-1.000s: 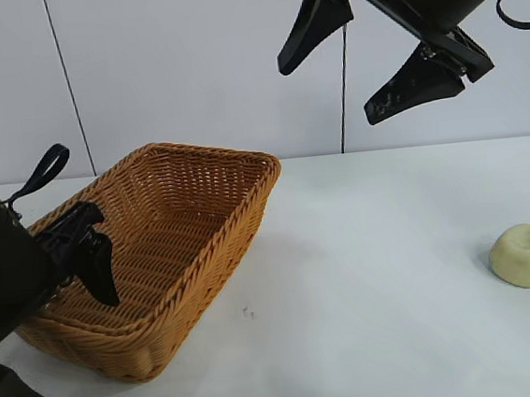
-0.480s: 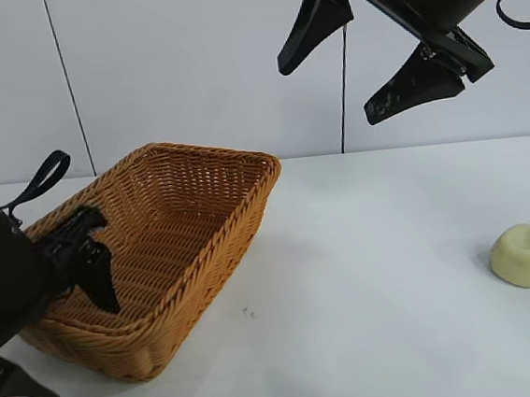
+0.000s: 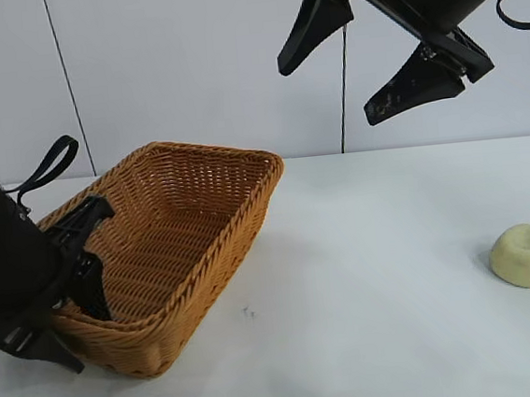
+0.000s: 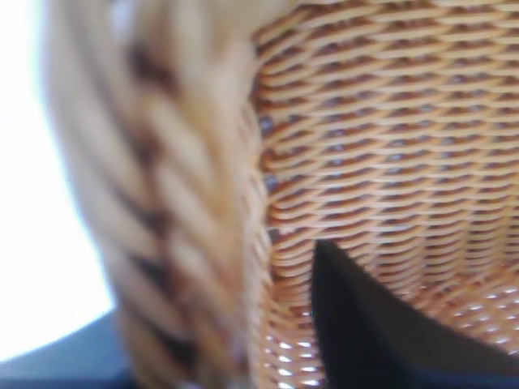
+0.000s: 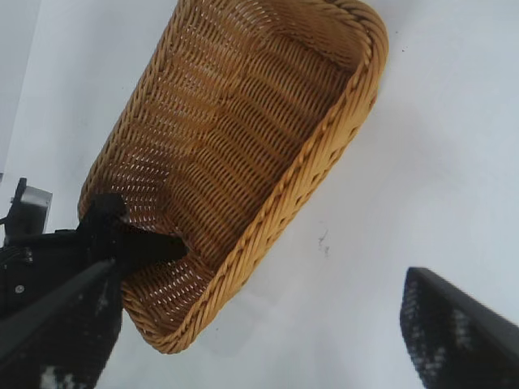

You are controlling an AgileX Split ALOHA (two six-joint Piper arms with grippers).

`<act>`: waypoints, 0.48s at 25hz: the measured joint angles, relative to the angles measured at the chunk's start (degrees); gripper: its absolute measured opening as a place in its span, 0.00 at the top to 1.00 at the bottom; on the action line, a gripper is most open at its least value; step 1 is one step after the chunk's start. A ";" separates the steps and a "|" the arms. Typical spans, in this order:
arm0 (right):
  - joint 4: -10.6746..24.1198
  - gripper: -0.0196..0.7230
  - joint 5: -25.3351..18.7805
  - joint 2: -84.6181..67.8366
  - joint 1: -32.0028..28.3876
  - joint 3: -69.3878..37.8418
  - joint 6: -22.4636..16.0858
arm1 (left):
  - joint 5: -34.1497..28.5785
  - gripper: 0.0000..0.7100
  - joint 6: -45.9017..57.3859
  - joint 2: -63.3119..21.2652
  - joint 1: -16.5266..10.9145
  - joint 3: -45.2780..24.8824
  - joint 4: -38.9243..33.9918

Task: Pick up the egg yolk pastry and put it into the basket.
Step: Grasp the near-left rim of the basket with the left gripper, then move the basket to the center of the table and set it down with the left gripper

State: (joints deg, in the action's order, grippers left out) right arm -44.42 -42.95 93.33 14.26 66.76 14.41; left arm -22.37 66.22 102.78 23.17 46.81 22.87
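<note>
The egg yolk pastry point(image 3: 526, 255), a small pale dome with a dimpled top, lies on the white table at the far right. The orange-brown wicker basket point(image 3: 241, 243) stands at the left, also in the right wrist view point(image 5: 276, 211) and the left wrist view point(image 4: 365, 146). My left gripper point(image 3: 74, 315) straddles the basket's near-left wall, one finger inside and one outside, closing on the braided rim. It also shows in the right wrist view point(image 5: 134, 247). My right gripper point(image 3: 326, 93) hangs open and empty high above the table's middle, far from the pastry.
The white table point(image 3: 363, 245) stretches bare between basket and pastry, with a small dark mark point(image 3: 248, 311) near the basket. A pale wall stands behind the table.
My left gripper has drawn its fingers together on the basket's near-left wall. The basket has shifted slightly to the right. The right arm and the pastry have not moved.
</note>
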 joint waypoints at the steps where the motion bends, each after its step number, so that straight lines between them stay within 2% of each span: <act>1: 0.00 0.08 -0.07 0.00 0.00 0.00 0.00 | -0.10 0.81 0.10 0.00 0.00 0.00 0.13; 2: 0.05 0.08 -0.11 0.00 0.00 0.00 0.00 | 0.08 0.86 0.64 0.00 0.00 0.00 0.44; 6: 0.05 0.08 -0.21 0.00 0.00 0.00 0.00 | -0.92 0.86 -1.00 -0.06 -0.74 0.59 0.60; 12: 0.05 0.08 -0.26 0.00 0.00 0.00 0.00 | -8.93 0.86 -14.39 -1.11 -7.49 7.31 2.17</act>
State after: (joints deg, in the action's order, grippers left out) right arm -44.36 -43.21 93.33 14.26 66.76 14.41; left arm -31.31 51.83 101.67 15.68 54.13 25.04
